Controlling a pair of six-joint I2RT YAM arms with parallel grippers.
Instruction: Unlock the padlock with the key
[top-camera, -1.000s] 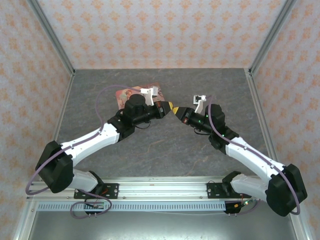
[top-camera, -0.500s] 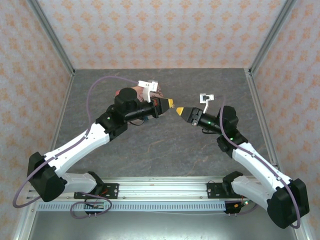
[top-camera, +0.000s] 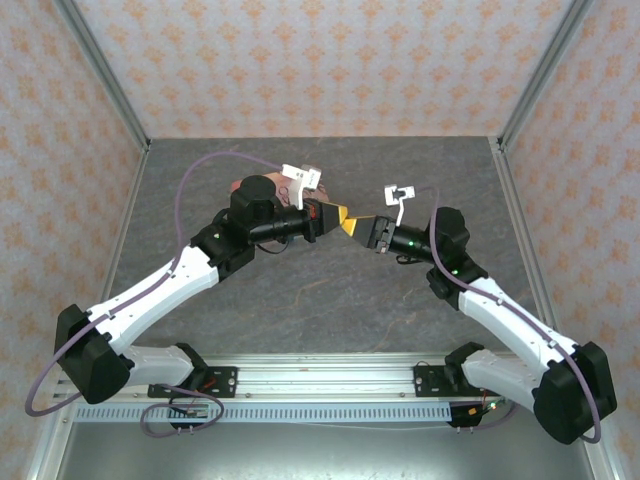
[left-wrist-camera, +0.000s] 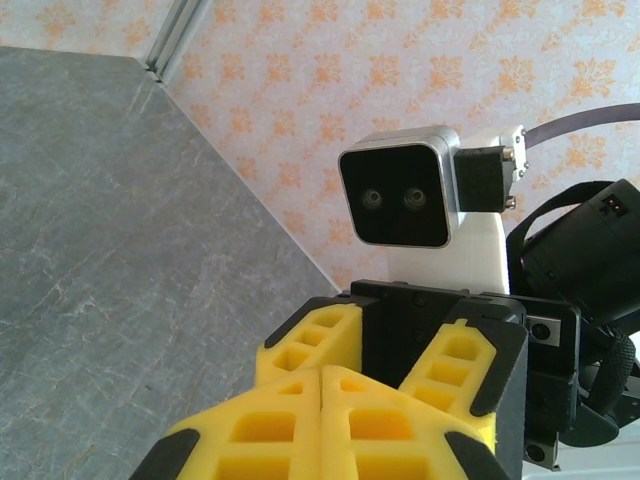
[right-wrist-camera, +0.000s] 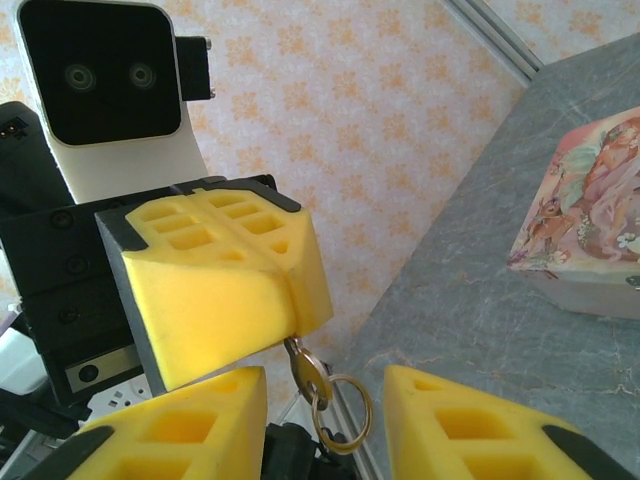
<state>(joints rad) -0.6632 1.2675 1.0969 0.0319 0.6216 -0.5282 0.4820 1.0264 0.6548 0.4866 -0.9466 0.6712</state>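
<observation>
Change: half a second before, the two arms stood apart with a gap between their tips; the right gripper (top-camera: 352, 228) had since come back in and met the left gripper (top-camera: 341, 213) above the table (top-camera: 300, 300).
Change, right jaws: nearly shut a second before, then spread wide; at this moment they stood partly apart.
Meaning for task: judged to be a handover or regrasp of the key, held in the air and not yet completed.
Left jaws: pressed fully together, yellow pads flush, pinching the blade end of the key.
Key (right-wrist-camera: 303, 368): small brass-coloured piece, hanging down out of the seam between the left pads.
Key ring (right-wrist-camera: 342, 408): thin wire loop, dangling from the lower end of the key.
Right jaws: open to a moderate gap, one finger (right-wrist-camera: 450, 420) on each side of the key and ring, touching neither as far as could be seen.
Right grip: holding nothing.
Tin (right-wrist-camera: 590, 215): pink, illustrated, sitting on the table well behind the meeting point, untouched.
Stage: early, by judgement; the key was not yet at the padlock.
Next need: right pads to close squarely on the key before the left lets go.
Risk: a thin, dangling key could twist or drop in the exchange.
</observation>
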